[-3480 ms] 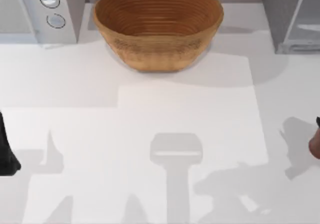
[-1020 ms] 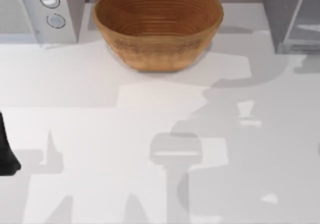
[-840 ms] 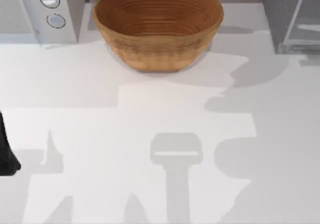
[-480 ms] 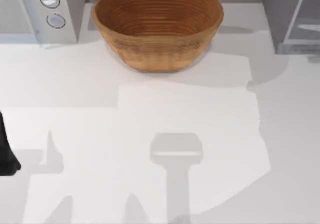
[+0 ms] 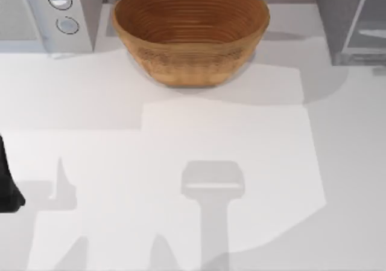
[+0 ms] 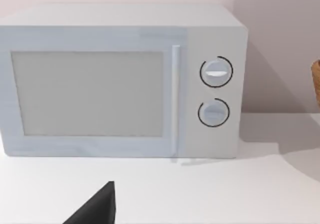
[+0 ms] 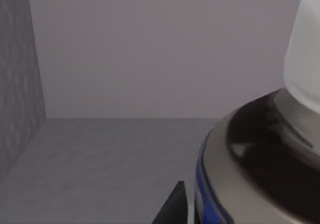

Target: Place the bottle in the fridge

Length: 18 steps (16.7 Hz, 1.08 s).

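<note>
Bottle [image 7: 260, 154] close by my right wrist inside fridge [image 7: 100, 154], grip can't tell. Looks rigid, light, slick; hold the body under the cap [image 7: 305, 49]. Left arm [image 5: 7, 180] parked.

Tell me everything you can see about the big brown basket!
The basket is a wide, oval wicker bowl, golden-brown, with ridged rings running around its inside and woven sides narrowing toward the base. It looks empty. It stands upright on the white table at the back middle, between the pale box with two round dials and the grey fridge, touching neither.
</note>
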Each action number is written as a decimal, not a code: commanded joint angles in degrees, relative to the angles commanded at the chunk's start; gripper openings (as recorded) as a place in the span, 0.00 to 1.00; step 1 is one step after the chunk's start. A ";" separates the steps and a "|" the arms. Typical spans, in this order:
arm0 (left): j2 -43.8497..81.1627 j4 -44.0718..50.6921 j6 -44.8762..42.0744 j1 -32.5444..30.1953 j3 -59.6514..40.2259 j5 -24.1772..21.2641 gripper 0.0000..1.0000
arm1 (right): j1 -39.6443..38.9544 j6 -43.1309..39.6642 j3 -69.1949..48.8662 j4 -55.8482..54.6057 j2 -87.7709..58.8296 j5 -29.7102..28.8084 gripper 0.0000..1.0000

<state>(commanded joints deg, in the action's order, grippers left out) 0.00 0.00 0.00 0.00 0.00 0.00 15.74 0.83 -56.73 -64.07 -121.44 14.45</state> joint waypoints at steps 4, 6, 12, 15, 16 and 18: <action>0.00 0.00 0.00 0.00 0.00 0.00 1.00 | -0.59 -0.15 -7.39 3.36 -4.05 -0.82 0.01; 0.00 0.00 0.00 0.00 0.00 0.00 1.00 | -1.14 -0.13 -12.84 5.78 -6.81 -1.32 0.01; 0.00 0.00 0.00 0.00 0.00 0.00 1.00 | -2.67 -0.05 -26.89 12.60 -13.89 -2.69 0.01; 0.00 0.00 0.00 0.00 0.00 0.00 1.00 | -2.84 -0.06 -28.38 13.40 -14.66 -2.86 0.01; 0.00 0.00 0.00 0.00 0.00 0.00 1.00 | -2.84 -0.06 -28.38 13.40 -14.66 -2.86 0.01; 0.00 0.00 0.00 0.00 0.00 0.00 1.00 | -2.84 -0.06 -28.38 13.40 -14.66 -2.86 0.01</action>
<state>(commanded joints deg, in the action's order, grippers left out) 0.00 0.00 0.00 0.00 0.00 0.00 12.90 0.77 -85.11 -50.67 -136.10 11.60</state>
